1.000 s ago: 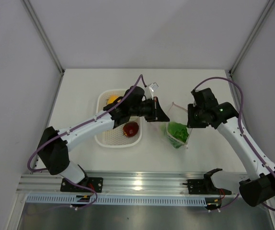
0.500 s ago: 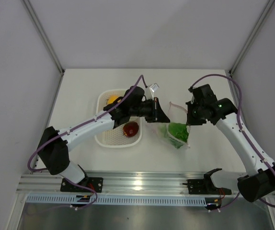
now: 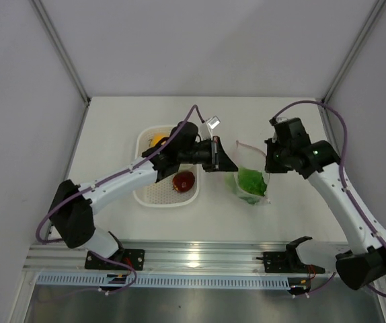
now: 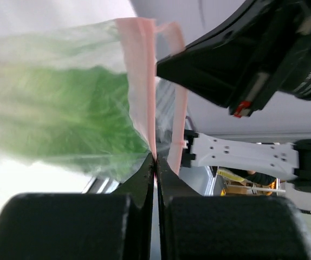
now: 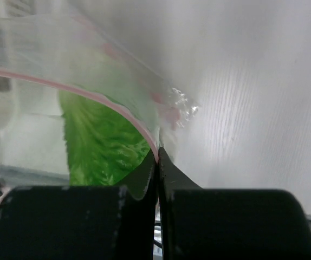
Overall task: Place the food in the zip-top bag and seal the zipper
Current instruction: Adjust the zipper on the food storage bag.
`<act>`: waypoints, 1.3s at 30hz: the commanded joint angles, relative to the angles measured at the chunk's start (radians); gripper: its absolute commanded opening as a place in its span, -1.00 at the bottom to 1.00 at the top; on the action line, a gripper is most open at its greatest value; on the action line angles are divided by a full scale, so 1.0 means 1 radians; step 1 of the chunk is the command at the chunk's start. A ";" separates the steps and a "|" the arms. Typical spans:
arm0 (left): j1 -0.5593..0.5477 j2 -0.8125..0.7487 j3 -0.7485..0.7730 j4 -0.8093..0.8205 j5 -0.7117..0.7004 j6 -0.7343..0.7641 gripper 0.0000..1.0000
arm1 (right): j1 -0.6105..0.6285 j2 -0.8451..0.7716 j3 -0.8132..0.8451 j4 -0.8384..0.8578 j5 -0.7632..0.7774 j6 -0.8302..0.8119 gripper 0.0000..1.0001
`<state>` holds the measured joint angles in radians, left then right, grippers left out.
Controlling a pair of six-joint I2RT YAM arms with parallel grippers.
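No text can be read anywhere. Small white lettering on the black plastic arm housing point(image 4: 299, 65), seen from the left wrist, is too blurred to make out.

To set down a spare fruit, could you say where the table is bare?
Bare: the far strip of table behind the white basket and bag, and the near strip before the rail. Crowded: the middle, where the left gripper and right gripper pinch the bag.

Basket point(image 3: 156, 194): on the table point(image 3: 112, 134), left of the bag point(image 3: 252, 160).
Apple point(image 3: 183, 180): in basket, near right part.
Fruit point(image 3: 158, 140): in basket, far end.
Lettuce point(image 3: 249, 180): inside bag, as I see it.
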<state>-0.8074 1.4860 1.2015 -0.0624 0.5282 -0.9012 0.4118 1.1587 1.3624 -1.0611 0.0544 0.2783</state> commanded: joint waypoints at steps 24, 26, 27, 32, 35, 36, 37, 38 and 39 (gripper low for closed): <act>0.008 0.093 0.174 -0.083 0.012 0.039 -0.99 | -0.036 0.049 0.124 -0.058 0.100 0.007 -1.00; 0.007 0.065 0.204 -0.105 0.012 0.053 -0.99 | -0.034 0.042 0.267 -0.105 0.104 0.012 -1.00; 0.004 0.037 0.202 -0.103 0.015 0.051 -0.99 | -0.034 0.041 0.305 -0.138 0.101 0.015 -1.00; 0.013 0.037 0.119 -0.056 0.027 0.027 -0.99 | -0.042 -0.007 0.258 -0.083 0.065 0.032 -1.00; 0.046 0.126 0.182 -0.091 0.090 0.016 -0.99 | -0.094 0.044 0.176 -0.065 0.016 -0.002 -1.00; 0.045 0.125 0.188 -0.086 0.096 0.013 -0.99 | -0.102 0.061 0.207 -0.085 0.019 -0.001 -1.00; 0.039 0.111 0.191 -0.080 0.092 0.019 -0.99 | -0.103 0.070 0.228 -0.100 0.028 0.001 -1.00; 0.027 0.059 0.196 -0.080 0.055 0.025 -0.99 | -0.103 0.059 0.245 -0.102 0.025 -0.004 -1.00; 0.019 0.033 0.199 -0.097 0.035 0.047 -0.99 | -0.103 0.040 0.274 -0.086 0.024 -0.004 -1.00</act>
<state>-0.7803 1.5852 1.3579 -0.1516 0.5705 -0.8810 0.3138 1.1835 1.5898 -1.1568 0.0971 0.2909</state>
